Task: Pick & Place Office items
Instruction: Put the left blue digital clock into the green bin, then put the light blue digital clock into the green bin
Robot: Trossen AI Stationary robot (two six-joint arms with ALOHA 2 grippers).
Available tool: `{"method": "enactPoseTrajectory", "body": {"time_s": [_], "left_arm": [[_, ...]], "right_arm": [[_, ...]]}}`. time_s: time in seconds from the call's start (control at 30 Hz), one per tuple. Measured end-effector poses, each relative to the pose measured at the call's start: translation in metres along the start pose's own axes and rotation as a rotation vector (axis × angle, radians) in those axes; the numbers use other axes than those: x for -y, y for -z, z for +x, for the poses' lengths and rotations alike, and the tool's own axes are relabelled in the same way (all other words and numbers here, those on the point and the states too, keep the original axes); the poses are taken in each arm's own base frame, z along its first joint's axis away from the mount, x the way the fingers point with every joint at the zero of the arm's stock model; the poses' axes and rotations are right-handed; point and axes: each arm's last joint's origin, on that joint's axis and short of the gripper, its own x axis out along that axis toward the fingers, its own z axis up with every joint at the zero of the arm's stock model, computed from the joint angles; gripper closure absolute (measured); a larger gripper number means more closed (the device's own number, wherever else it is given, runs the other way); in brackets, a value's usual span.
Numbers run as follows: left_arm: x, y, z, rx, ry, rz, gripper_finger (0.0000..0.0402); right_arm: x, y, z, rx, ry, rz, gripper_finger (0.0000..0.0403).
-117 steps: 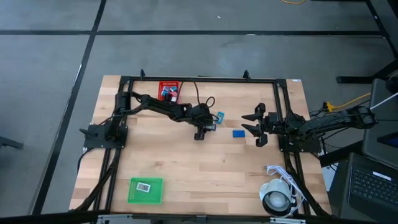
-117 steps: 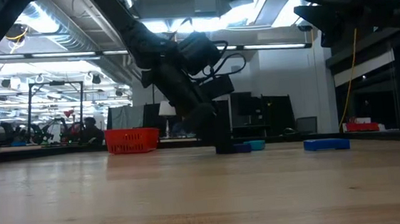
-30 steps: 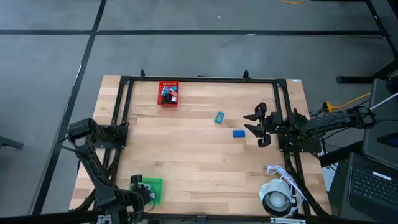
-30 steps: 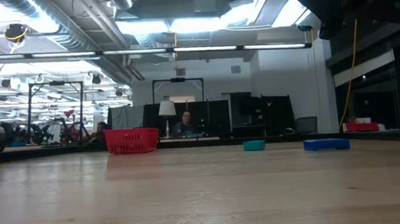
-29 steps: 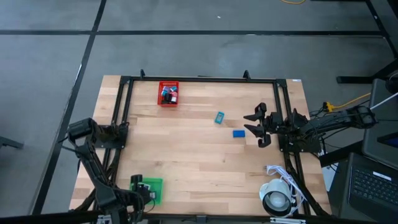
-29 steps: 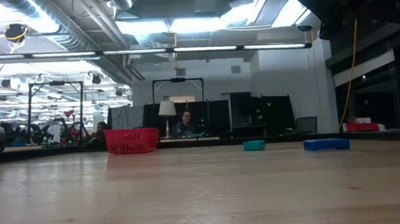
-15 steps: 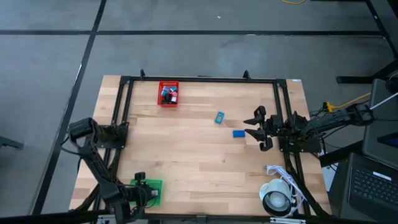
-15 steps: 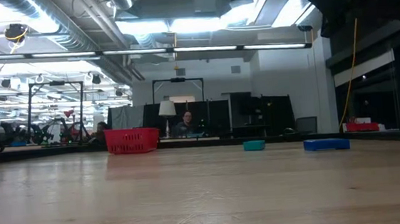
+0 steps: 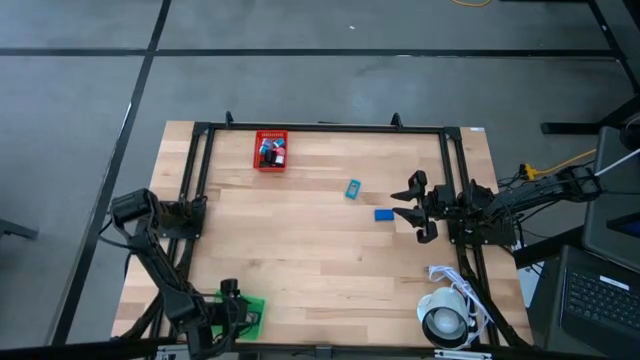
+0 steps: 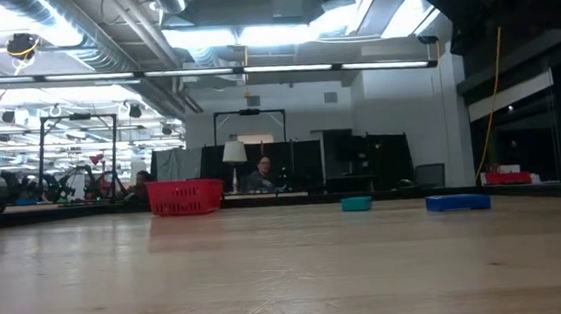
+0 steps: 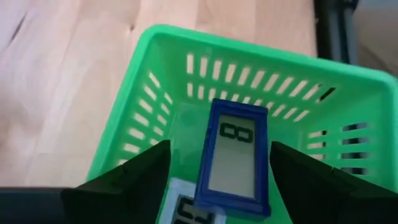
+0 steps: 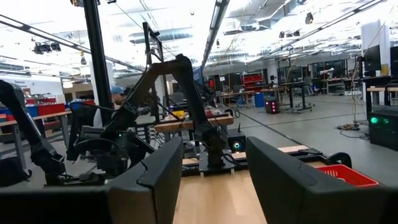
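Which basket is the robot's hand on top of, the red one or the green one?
The green basket. The left hand hangs right over it at the table's near edge, while the red basket sits far off at the back with no hand near it.

We see a large open robotics lab: exposed ceiling ducts (image 10: 100, 36) and strip lights at upper left, further robot arms (image 12: 180, 93) on workbenches (image 12: 186, 124) at left.

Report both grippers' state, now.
Left gripper: open over the green bin, blue-framed item between its fingers, not gripped.
Right gripper: open, empty, waiting at the table's right.
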Motion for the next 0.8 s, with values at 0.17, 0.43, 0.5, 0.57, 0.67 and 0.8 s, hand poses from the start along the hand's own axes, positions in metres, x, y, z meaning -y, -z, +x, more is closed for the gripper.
{"method": "enactPoseTrajectory", "body": {"time_s": [0.17, 0.43, 0.5, 0.57, 0.67, 0.8], "left_arm": [[-0.005, -0.013, -0.009, 0.070, -0.010, 0.032, 0.0142], [-0.043, -0.042, -0.022, 0.079, -0.200, 0.124, 0.0151], [-0.056, -0.047, -0.023, 0.068, -0.240, 0.150, 0.0151], [-0.069, -0.053, -0.024, 0.072, -0.262, 0.164, 0.0151], [-0.086, -0.065, -0.027, 0.098, -0.273, 0.180, 0.0151], [-0.109, -0.091, -0.037, 0.193, -0.320, 0.180, 0.0151]], "right_arm": [[0.000, 0.000, 0.000, 0.001, 0.000, 0.001, 0.0220], [0.000, 0.000, 0.000, 0.003, 0.007, 0.001, 0.0220], [0.000, 0.000, 0.000, 0.003, 0.007, 0.002, 0.0220], [0.000, 0.000, 0.000, 0.003, 0.007, 0.002, 0.0220], [0.000, 0.000, 0.000, 0.003, 0.007, 0.002, 0.0220], [0.000, 0.000, 0.000, 0.003, 0.008, 0.001, 0.0220]]}}
